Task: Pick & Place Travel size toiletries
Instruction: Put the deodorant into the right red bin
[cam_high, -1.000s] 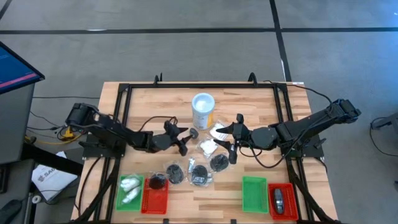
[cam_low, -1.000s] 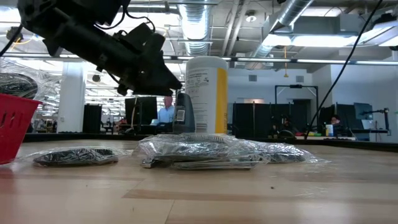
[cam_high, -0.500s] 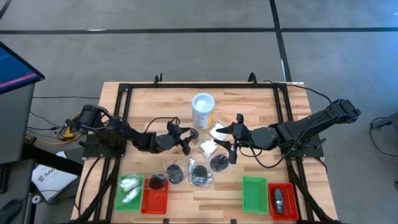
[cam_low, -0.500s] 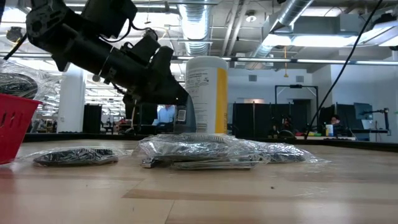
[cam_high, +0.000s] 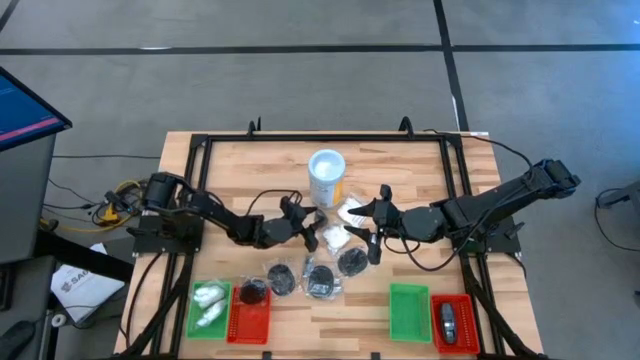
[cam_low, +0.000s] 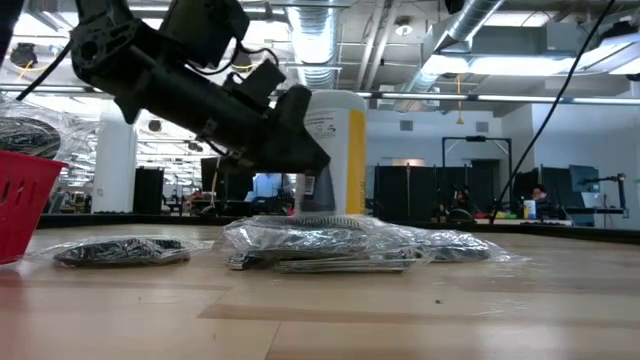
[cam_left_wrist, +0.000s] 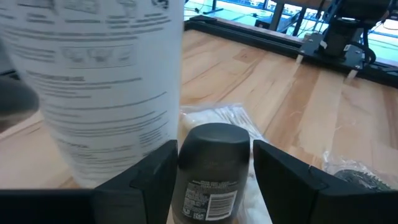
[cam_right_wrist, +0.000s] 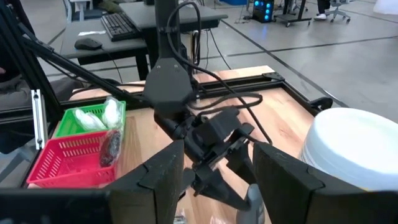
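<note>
Behind the pale wood counter (cam_high: 400, 170) a hall of desks and ceiling ducts stretches away, with seated people far off. Print covers the white tub (cam_left_wrist: 99, 81) with the yellow label, standing just beside the left claw (cam_left_wrist: 214, 155), but none of it can be read; a barcode sticker shows on the dark grey oblong piece (cam_left_wrist: 210, 169), which stands upright between that claw's spread fingers (cam_left_wrist: 283, 177), apparently not gripped, with a white packet (cam_left_wrist: 221, 118) lying just beyond it. Facing the left claw from the other side of the packets, the right claw (cam_high: 372, 226) is partly open and holds nothing, hanging over clear-wrapped white packets (cam_high: 338, 237). Round black packets (cam_high: 320, 282) lie on the counter toward the front edge from both claws. Farther that way, on the left claw's side, a green tray (cam_high: 196, 310) holds two white packets (cam_high: 208, 301) and the red tray (cam_high: 262, 322) beside it one black round packet (cam_high: 252, 292). On the right claw's side a second green tray (cam_high: 408, 312) stands beside a red tray (cam_high: 464, 330) holding a dark grey piece (cam_high: 447, 320).
</note>
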